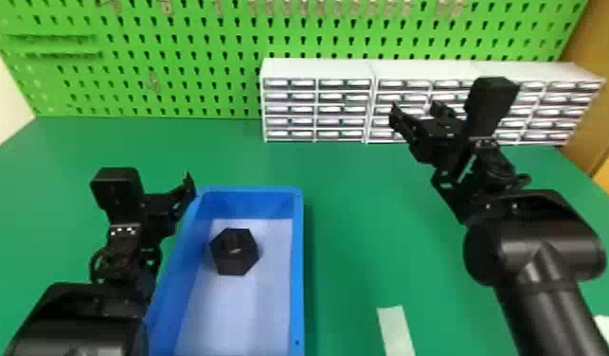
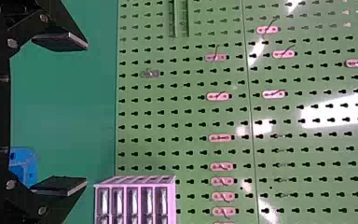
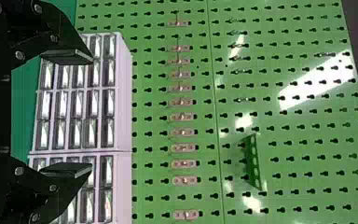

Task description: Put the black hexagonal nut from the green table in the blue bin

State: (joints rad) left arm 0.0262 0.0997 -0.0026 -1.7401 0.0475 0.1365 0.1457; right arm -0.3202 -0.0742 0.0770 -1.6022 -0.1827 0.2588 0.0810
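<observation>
Black hexagonal nut (image 1: pixel 234 251) lying inside the blue bin (image 1: pixel 298 274), toward its 11 o'clock — placing looks finished. Left gripper (image 2: pixel 86 113) and right gripper (image 3: pixel 92 112) have jaws apart, empty — next, probably just keep clear.

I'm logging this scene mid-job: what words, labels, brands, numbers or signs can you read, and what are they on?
Readable text: none.
Black hexagonal nut: small pale mark, too small to tell if it is print.
Blue bin: no lettering to make out.
Drawer cabinets: no legible label.
Left arm, right arm: small pale marks, too small to read.
</observation>
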